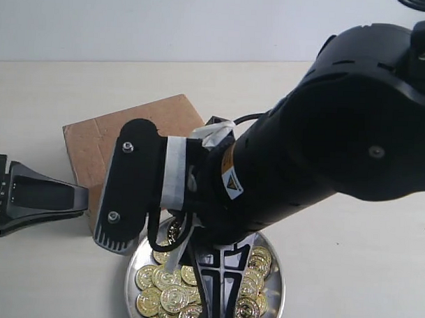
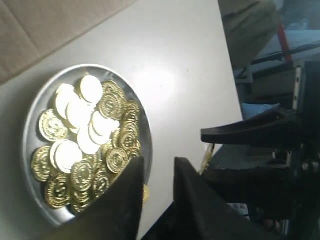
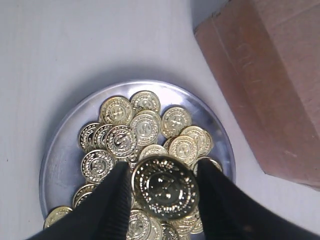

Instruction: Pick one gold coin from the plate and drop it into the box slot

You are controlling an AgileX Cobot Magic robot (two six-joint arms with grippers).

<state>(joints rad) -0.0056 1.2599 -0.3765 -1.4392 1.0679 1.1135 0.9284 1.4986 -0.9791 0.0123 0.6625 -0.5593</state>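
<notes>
Above the plate [image 3: 60, 150], right gripper [image 3: 162, 187] pinches one gold coin [image 3: 165, 186] by its edges.
Coin looks thin, stiff, slippery — edge grip suits; left gripper [image 2: 156, 175] nearly closed, empty; box [image 3: 270, 85] beside plate.

The right arm [image 1: 325, 135] reaches down across the middle, its gripper [image 3: 165, 187] pinching a gold coin [image 3: 165, 187] by its edges between both fingers, while the left gripper [image 2: 156, 185] hangs narrowly parted, holding nothing

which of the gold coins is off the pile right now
The coin pinched between the right gripper's fingers, held above the others, which lie in the plate.
</notes>
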